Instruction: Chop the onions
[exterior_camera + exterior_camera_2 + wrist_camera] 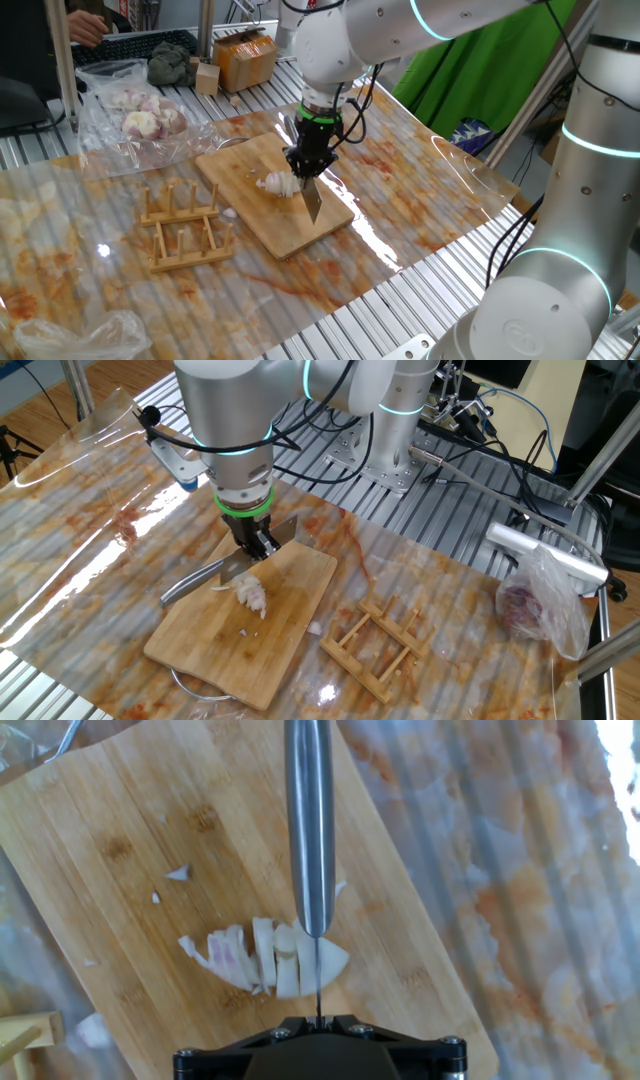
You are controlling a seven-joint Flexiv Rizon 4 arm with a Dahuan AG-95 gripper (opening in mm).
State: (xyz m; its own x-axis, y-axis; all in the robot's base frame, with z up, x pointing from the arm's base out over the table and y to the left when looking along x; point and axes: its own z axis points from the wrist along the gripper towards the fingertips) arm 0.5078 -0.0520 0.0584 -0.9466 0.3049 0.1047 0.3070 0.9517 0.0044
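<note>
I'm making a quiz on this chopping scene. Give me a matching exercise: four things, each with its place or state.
1. onion
2. knife
3. wooden rack
4. plastic bag

a. holds bigger pinkish onions
b. partly sliced on the cutting board
c. empty, beside the board
d. held in the pincer, blade down on the onion

Pairs: 1-b, 2-d, 3-c, 4-a

Gripper (303,166) straight down — jaws closed on the knife

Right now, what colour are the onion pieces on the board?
Whitish-cream with a faint pink tinge; the onion shows best in the hand view.
</note>
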